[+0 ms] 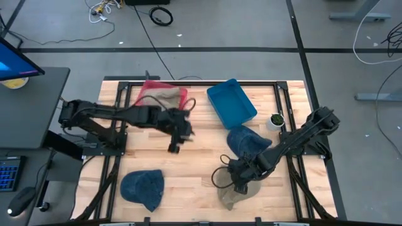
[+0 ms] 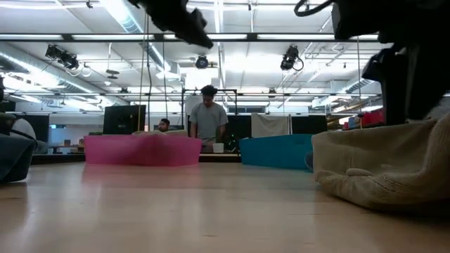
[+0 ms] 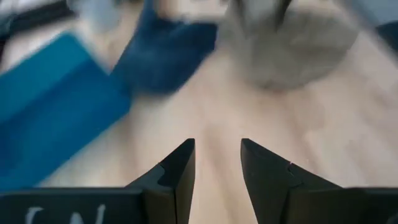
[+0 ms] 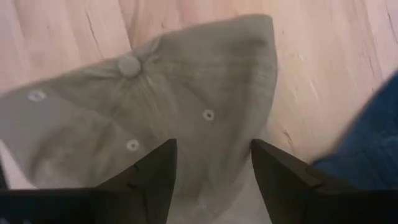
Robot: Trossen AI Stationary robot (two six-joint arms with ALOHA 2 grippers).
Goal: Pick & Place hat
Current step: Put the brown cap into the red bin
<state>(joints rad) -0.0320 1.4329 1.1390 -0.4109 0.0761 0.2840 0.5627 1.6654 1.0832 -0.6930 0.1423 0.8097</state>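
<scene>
Right gripper spread open above the beige hat.

From above, the right gripper (image 1: pixel 237 181) hung over the beige hat (image 1: pixel 235 196) at the table's (image 1: pixel 201 164) near edge, a blue hat (image 1: pixel 248 142) just behind; the left gripper (image 1: pixel 178 139) hovered mid-table beside the pink bin (image 1: pixel 149 88). At table level, the beige hat (image 2: pixel 383 165) lay right of the blue bin (image 2: pixel 275 150). The left wrist camera showed its fingers (image 3: pixel 177 174) parted, holding nothing. In the right wrist camera, parted fingers (image 4: pixel 152 174) framed the hat (image 4: pixel 155 106).
</scene>
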